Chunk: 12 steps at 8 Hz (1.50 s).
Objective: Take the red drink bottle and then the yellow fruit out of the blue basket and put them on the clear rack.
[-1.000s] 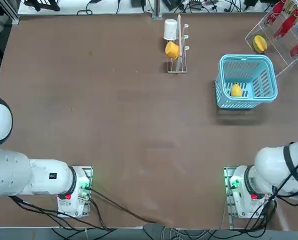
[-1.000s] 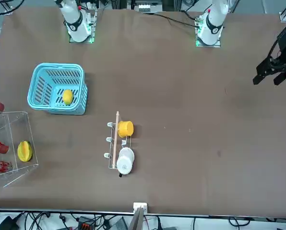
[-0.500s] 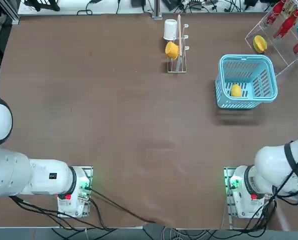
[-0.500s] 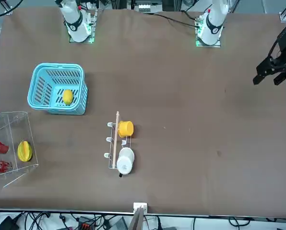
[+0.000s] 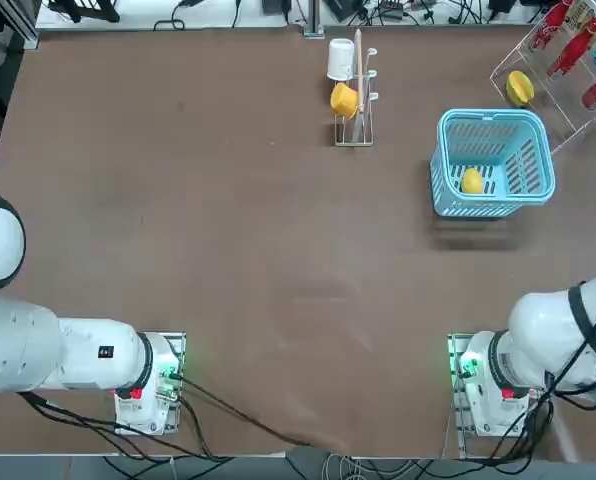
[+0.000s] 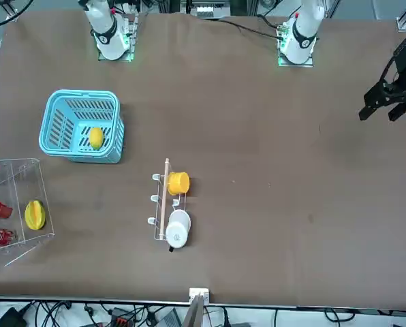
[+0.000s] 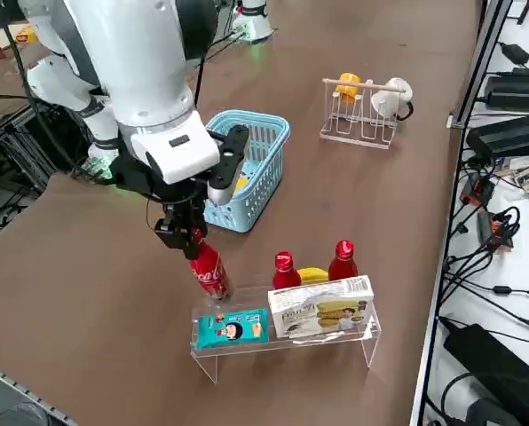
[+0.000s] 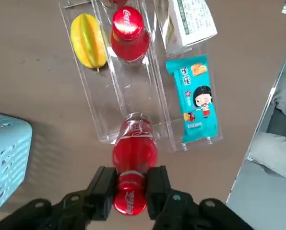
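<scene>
Your right pincer (image 8: 130, 191) is pinching the red drink bottle (image 8: 133, 153) by its neck, one finger pressed on each side of the cap end. In the right side view the bottle (image 7: 209, 271) hangs tilted under the pincer (image 7: 186, 238), its base down at the near end of the clear rack (image 7: 335, 342). You can see from the wrist camera that the bottle's lower end reaches over the rack's end edge; whether it rests on the acrylic cannot be told. The rack (image 8: 133, 91) already carries two other red bottles (image 7: 284, 269), a larger yellow fruit (image 8: 88, 40), a blue snack packet (image 8: 193, 98) and a white box (image 8: 186, 21). The yellow fruit (image 5: 472, 181) sits alone inside the blue basket (image 5: 494, 125), which stands on the worktop (image 5: 228, 250) just beside the rack.
</scene>
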Motion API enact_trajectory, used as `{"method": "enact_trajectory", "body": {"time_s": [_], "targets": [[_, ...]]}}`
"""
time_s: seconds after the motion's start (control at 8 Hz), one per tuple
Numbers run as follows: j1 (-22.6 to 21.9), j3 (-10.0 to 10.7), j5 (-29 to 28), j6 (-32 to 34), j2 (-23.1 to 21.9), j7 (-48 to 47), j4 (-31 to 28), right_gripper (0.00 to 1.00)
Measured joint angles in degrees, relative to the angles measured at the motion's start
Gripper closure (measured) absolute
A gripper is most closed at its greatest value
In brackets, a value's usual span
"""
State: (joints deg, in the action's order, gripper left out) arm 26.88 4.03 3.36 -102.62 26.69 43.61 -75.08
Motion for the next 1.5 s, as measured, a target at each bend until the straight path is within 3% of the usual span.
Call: {"method": "enact_trajectory", "body": {"time_s": [1.5], "targets": [[0.0,0.0,0.0,-1.9,2.9,0.0,0.0,0.62]]}}
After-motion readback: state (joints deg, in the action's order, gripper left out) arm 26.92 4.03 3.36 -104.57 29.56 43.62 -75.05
